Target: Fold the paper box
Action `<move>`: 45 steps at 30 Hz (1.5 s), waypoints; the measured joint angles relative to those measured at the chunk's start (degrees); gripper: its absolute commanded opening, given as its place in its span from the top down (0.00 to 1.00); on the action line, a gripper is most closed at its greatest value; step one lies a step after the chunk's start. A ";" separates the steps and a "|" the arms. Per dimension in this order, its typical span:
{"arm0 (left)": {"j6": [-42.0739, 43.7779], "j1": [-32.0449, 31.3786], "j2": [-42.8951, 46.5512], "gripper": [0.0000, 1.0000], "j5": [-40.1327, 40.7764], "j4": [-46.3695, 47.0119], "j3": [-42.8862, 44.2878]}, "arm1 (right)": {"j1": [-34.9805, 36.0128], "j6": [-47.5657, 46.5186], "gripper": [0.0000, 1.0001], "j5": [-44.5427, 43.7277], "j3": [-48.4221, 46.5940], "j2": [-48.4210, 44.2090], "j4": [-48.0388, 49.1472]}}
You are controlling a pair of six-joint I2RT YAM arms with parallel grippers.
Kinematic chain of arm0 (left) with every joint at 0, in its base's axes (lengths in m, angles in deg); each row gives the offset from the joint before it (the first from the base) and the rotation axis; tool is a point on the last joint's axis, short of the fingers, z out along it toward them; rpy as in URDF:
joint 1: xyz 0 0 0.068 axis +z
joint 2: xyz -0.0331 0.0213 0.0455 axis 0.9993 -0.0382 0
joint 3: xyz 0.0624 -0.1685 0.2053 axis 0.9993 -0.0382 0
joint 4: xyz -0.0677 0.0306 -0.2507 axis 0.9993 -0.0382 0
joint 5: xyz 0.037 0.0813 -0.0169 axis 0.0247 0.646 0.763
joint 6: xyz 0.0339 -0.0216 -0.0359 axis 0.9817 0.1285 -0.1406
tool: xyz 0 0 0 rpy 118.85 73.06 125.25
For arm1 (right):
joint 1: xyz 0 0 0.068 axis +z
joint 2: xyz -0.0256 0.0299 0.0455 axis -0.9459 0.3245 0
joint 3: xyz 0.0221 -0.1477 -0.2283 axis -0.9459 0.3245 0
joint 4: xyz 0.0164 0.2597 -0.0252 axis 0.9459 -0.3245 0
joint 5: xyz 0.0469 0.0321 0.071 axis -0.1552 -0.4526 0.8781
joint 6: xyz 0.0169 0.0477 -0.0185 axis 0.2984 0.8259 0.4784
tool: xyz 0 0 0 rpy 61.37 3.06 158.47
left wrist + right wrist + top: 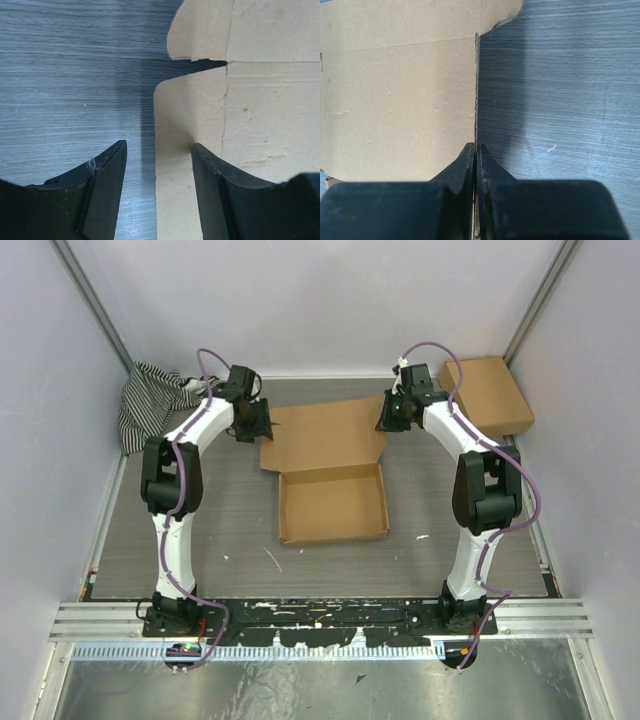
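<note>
Closest, my right hand (476,149) pinches the right edge of the paper box (395,95). My left hand (159,144), spread, straddles its left edge.

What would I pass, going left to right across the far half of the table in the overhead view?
First the striped cloth → left pincer → paper box → right pincer → smaller brown box.
</note>
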State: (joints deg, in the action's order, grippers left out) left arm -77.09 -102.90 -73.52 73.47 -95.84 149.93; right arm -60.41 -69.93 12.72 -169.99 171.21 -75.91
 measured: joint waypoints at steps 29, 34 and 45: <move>-8.37 0.39 5.09 0.55 -14.32 15.50 -8.50 | -0.48 -0.83 0.95 -0.57 1.09 -0.13 0.46; -9.40 -0.09 5.62 0.55 -15.82 17.97 -9.40 | -0.20 -0.74 0.95 -0.17 1.44 -0.13 0.85; -5.11 -3.80 0.72 0.68 -10.56 8.79 0.68 | -0.15 -0.57 0.95 -0.04 1.84 -0.13 0.83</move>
State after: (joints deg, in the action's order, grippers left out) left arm -82.21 -106.70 -72.80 62.91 -87.05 150.61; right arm -60.56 -70.49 12.67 -168.15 171.08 -75.08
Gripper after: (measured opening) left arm 0.350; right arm 0.083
